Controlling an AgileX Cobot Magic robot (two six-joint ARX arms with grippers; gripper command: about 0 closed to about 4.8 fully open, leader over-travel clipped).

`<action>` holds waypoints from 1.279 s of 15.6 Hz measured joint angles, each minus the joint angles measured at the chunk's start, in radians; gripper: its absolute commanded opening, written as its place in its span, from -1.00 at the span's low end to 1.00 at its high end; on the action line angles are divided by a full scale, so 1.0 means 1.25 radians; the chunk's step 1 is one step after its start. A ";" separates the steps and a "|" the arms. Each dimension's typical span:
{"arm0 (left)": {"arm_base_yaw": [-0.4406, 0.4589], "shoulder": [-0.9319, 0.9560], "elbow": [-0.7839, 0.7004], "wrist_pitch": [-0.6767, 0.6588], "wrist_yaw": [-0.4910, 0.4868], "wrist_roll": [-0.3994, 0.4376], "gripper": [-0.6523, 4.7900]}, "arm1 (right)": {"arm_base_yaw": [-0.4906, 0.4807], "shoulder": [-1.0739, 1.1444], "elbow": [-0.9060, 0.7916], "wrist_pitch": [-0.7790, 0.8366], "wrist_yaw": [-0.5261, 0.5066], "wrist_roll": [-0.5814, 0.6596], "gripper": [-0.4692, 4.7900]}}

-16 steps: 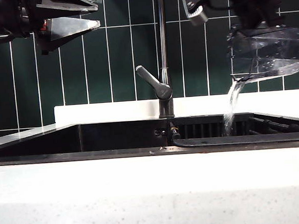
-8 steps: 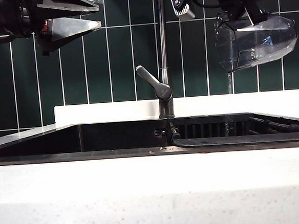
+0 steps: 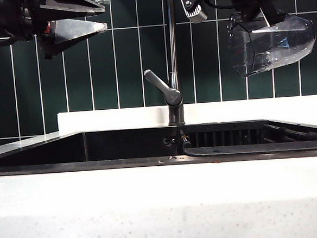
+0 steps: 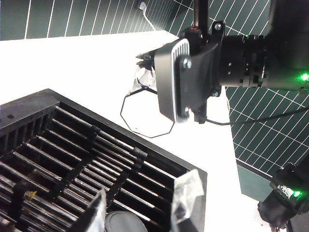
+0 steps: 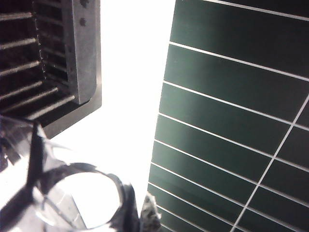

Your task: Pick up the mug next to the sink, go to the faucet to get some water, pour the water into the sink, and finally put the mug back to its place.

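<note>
So the right tool is clamped on the mug, holding it tipped sideways up high over the right end of the sink, right of the faucet. Left tool hangs up top left, jaws partly open, holding nothing.

Dark green rectangular wall tiles with white grout back a brightly lit white speckled stone countertop.
</note>
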State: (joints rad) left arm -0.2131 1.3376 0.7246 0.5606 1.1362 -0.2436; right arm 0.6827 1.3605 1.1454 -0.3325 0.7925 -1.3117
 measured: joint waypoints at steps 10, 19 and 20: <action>0.000 -0.001 0.000 0.000 -0.034 0.001 -0.35 | -0.034 -0.005 0.005 0.023 -0.081 0.805 -0.83; -0.038 -0.129 -0.003 0.002 -0.338 0.070 -0.35 | -0.243 -0.275 -0.264 0.249 -0.283 0.987 -0.83; -0.072 -0.127 -0.003 0.002 -0.365 0.098 -0.35 | -0.284 -0.295 -0.313 0.306 -0.341 1.011 -0.83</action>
State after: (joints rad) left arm -0.3027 1.1790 0.7208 0.5632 0.6796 -0.1207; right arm 0.3279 0.9920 0.7536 0.0502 0.3656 -0.0479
